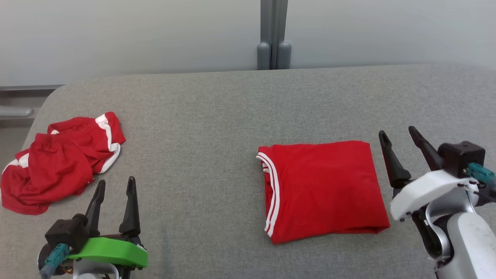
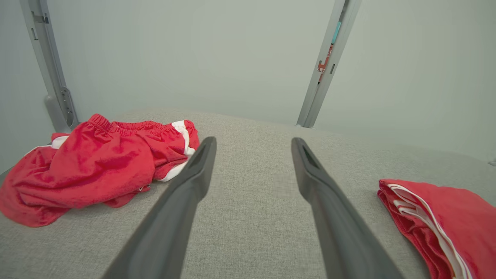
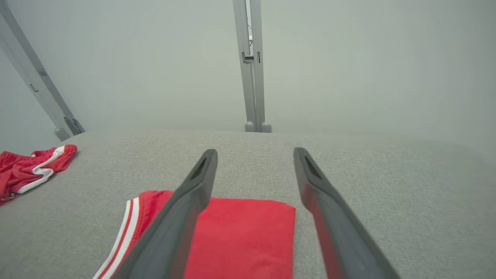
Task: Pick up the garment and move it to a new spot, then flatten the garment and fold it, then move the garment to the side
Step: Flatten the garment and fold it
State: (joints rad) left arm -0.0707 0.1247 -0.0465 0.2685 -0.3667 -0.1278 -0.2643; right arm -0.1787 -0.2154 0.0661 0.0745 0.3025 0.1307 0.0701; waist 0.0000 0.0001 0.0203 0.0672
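1. Garment (image 1: 321, 190): red, with white stripes along its left edge. It is folded into a rough rectangle and lies flat on the table (image 1: 201, 116), right of the middle and toward my side. The stacked, stripe-edged layers show at its left end.

2. Crumpled shorts (image 1: 58, 162): red with white trim and a gathered waistband. They sit in a loose heap at the table's left edge, well apart from the garment.

3. My left gripper (image 1: 116, 180): green wrist casing and dark fingers spread wide, with nothing between them. It hangs well above the near left of the table, just beside the shorts and not touching them.

4. My right gripper (image 1: 397, 131): white wrist casing, fingers likewise wide apart and empty. It stands just to the right of the garment's right edge, clear of the cloth. From its own wrist camera the garment lies under and beyond its left finger. I cannot tell how high it hangs above the table.

5. Table: grey woven covering with a rounded far-left corner.

6. Post (image 1: 274, 35): grey and upright, against the pale wall behind the table's far edge.
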